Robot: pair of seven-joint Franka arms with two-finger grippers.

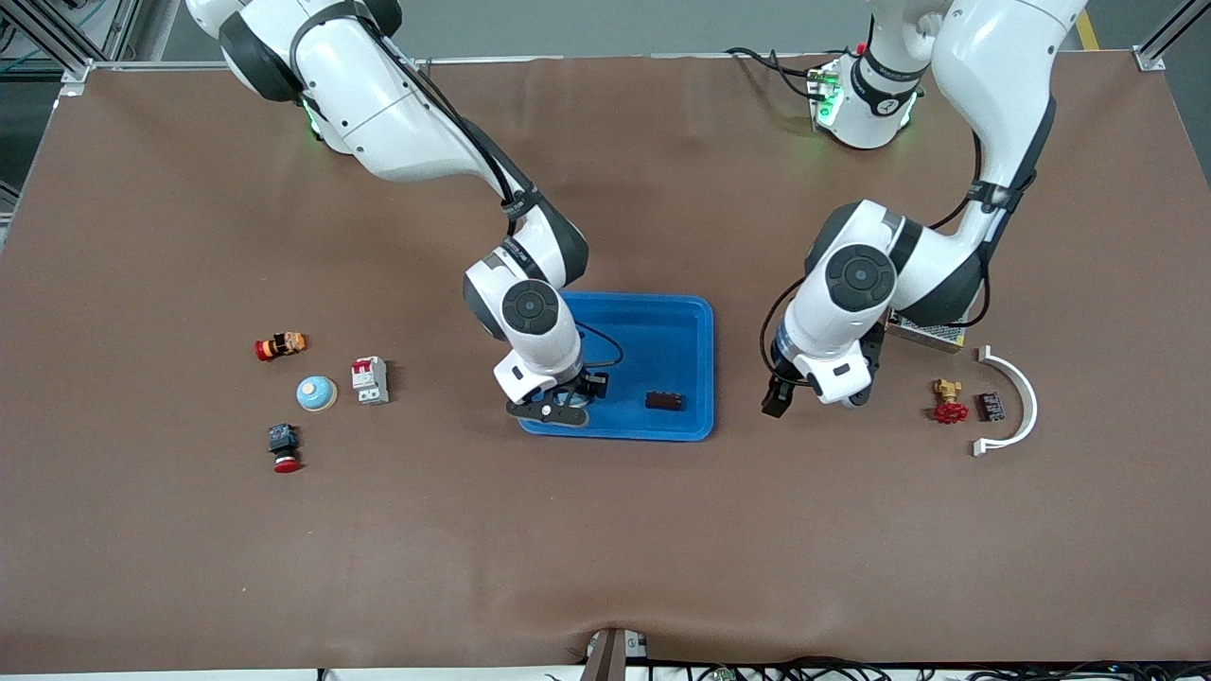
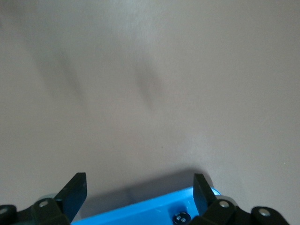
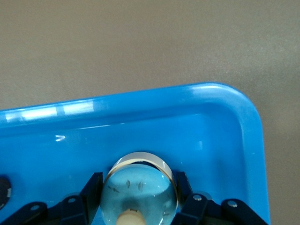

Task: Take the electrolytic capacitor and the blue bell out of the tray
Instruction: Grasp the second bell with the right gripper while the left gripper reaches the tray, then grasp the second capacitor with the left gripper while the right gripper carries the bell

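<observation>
**Q:** Blue bell (image 3: pixel 139 187), where's it at, and who's got it?

**A:** In the tray (image 1: pixel 662 340), centre of the front view and a bit low. It sits in the tray corner nearer the camera, toward the right arm's end. The right hand (image 1: pixel 558 405) is down inside the tray with a finger pressed on each side of the dome. So the hand is closed on the bell, but nothing's lifted off the tray floor yet.

**Q:** Why grab it by the sides?

**A:** Prob. because the dome's round and slick. Pinching across its widest part gives the pads something to bite on, and it keeps clear of the cream button on top.

**Q:** Left hand (image 2: pixel 139 183)?

**A:** It's moving toward the tray, fingers spread wide and empty. It's still over the worktop (image 1: pixel 605 549) just off the tray's edge at the left arm's end. So far it stays out of the right arm's way.

**Q:** Capacitor?

**A:** Not sure. A dark block (image 1: pixel 664 401) lies in the tray, nearer the camera, at the left arm's end. Can't tell if that's it.

**Q:** Risk?

**A:** The rim's close to the bell, so the lift needs to go straight up first.
</observation>
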